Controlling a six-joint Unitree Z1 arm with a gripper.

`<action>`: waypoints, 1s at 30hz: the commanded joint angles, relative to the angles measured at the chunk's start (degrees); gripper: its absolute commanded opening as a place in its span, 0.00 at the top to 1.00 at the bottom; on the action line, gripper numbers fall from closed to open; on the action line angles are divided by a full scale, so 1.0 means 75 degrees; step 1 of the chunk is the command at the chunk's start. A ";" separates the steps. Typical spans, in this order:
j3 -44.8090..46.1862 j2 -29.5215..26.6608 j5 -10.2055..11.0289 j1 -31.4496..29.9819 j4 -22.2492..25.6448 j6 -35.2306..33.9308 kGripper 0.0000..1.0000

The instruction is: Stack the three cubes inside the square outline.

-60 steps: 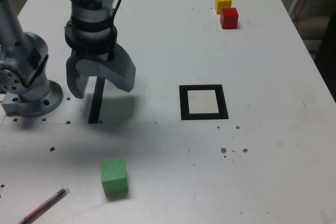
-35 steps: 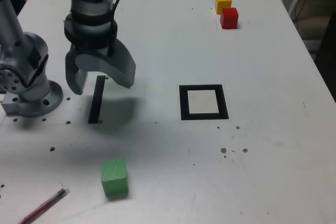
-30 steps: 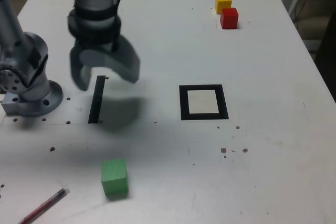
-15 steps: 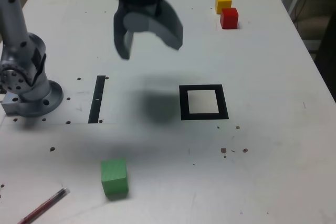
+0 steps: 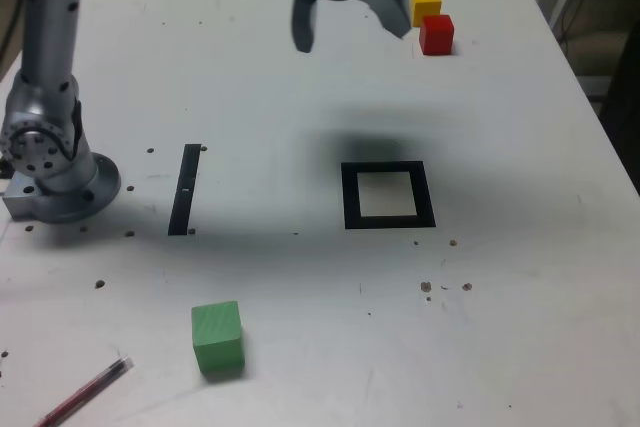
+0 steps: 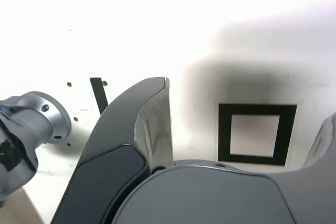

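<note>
As I swept my eye across the exterior view from its left, I saw the arm's base [image 5: 55, 172] bolted at that edge of the white desk [image 5: 520, 297], with a red pen [image 5: 85, 394] lying near the bottom corner. Just to the right of the base lay a thin black strip [image 5: 184, 189], and below it, toward the near edge, sat the green cube [image 5: 218, 338], alone and well apart from everything else. Further right, the claw [image 5: 350, 22] hung above the far part of the desk with its jaws spread wide and nothing between them; its shadow fell on the desk just beyond the square outline [image 5: 387, 195]. That outline, with its pale centre, held no cube. In the wrist view I could see the same square [image 6: 256, 133] between the two grey fingers [image 6: 149, 129], which stood far apart. Rightmost, near the far edge, the yellow cube [image 5: 425, 2] and the red cube [image 5: 436, 34] sat touching, the red one nearer the camera, just beside the claw.
</note>
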 commanded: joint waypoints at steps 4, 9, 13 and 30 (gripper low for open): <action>-0.2108 0.0850 -0.0101 0.0287 0.0361 0.0414 0.00; -0.2925 0.1417 -0.0140 0.0606 0.0403 0.0674 0.01; -0.3236 0.1713 -0.0075 0.0846 0.0373 0.0793 0.02; -0.5106 0.3394 -0.0358 0.2186 0.0436 0.1669 0.07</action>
